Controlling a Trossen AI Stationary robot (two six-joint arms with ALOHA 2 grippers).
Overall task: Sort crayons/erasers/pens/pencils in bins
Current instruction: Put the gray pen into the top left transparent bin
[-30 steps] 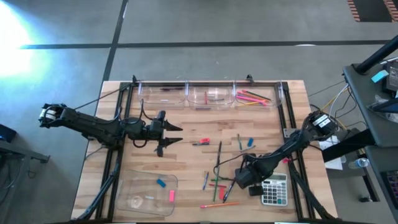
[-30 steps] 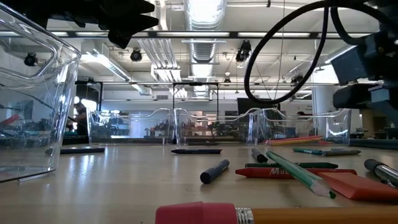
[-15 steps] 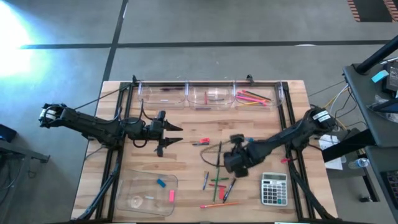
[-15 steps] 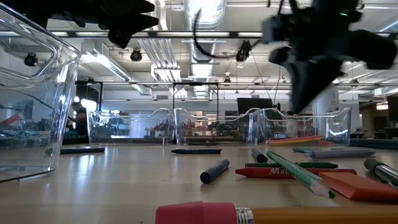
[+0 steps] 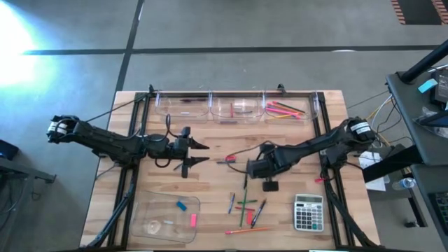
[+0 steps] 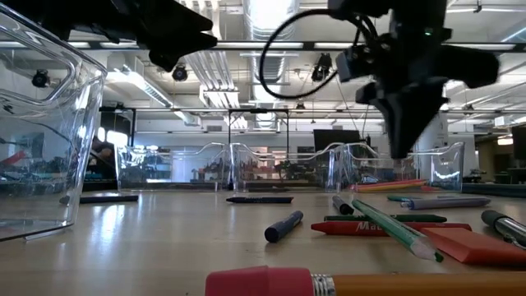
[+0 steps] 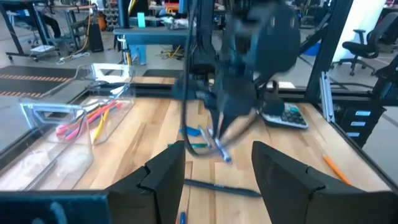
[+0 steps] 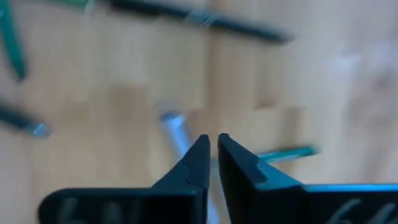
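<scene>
Right gripper (image 8: pixel 212 163) — nearly shut (empty) — above table (image 8: pixel 124 93).

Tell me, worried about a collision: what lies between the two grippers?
In the high view, a short red stick lies between the left gripper and the right gripper.

Grey concrete floor (image 5: pixel 231 28), ceiling ducts (image 6: pixel 267 16) and strip lights overhead.
</scene>
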